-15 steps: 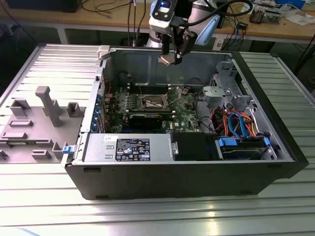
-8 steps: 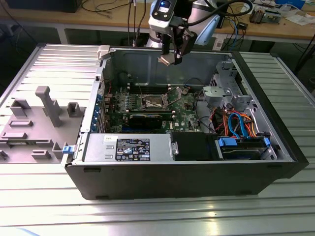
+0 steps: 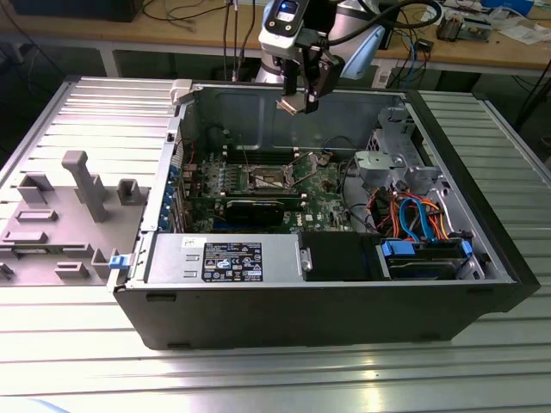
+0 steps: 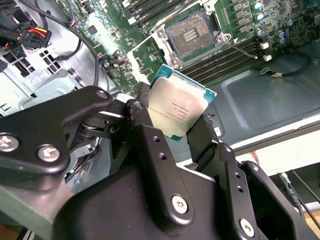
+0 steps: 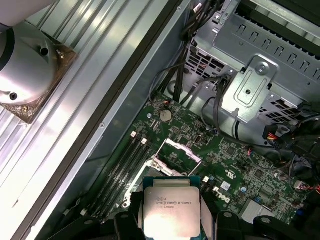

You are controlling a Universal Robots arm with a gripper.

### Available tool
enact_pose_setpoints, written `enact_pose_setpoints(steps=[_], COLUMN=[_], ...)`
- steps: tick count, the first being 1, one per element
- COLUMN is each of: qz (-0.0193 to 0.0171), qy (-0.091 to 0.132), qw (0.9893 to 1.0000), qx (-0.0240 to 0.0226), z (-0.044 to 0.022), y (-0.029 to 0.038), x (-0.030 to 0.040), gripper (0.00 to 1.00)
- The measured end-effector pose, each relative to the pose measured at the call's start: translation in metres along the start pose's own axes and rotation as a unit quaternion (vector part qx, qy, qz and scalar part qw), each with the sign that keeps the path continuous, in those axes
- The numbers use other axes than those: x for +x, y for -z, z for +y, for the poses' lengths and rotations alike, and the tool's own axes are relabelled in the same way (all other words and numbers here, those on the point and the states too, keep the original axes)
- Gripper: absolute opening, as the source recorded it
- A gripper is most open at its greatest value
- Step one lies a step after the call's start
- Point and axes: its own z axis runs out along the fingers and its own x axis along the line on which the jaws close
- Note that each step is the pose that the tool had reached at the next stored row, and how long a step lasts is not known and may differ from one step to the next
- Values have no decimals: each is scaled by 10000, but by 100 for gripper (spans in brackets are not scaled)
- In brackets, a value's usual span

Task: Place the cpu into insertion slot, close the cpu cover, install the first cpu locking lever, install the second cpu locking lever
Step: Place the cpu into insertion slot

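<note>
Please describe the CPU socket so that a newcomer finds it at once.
Look inside the open black case, at the green board on its floor. Near the board's middle sits the socket: a square with silver rim and dark centre, unlike the long narrow memory slots beside it.

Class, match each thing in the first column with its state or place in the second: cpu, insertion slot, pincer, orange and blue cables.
Things: 1 cpu; 2 insertion slot; 3 pincer; 4 orange and blue cables.
States: A open, nothing seated in it; B shut, gripping; C inside the case, toward the exterior view's right; D held in the air above the board.
Pairs: 1-D, 2-A, 3-B, 4-C.
</note>
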Motion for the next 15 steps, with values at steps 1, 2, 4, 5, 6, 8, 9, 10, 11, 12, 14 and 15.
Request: enact_pose_setpoints(steps=[1,2,4,5,6,8,9,10,11,12,14,15], qz=[-1,-1,-3,-4,-5,-6,-7,-8,-8,-10,-12,-13], qy=[-9,-16,-31,-43,-55,-70,-80,-88,-96,-110,-128,-140], qw=[10000,10000,10000,10000,10000,10000,10000,10000,10000,9999,9999,9999], qx=[0,0,-1,-1,-1,-1,-2,-2,-2,-2,-2,-3], z=[0,0,0,0,0,0,0,0,0,0,0,0], y=[0,0,0,0,0,0,0,0,0,0,0,0], x=[0,0,0,0,0,0,0,0,0,0,0,0], gripper=[54,54,54,54,54,54,54,54,54,54,54,54])
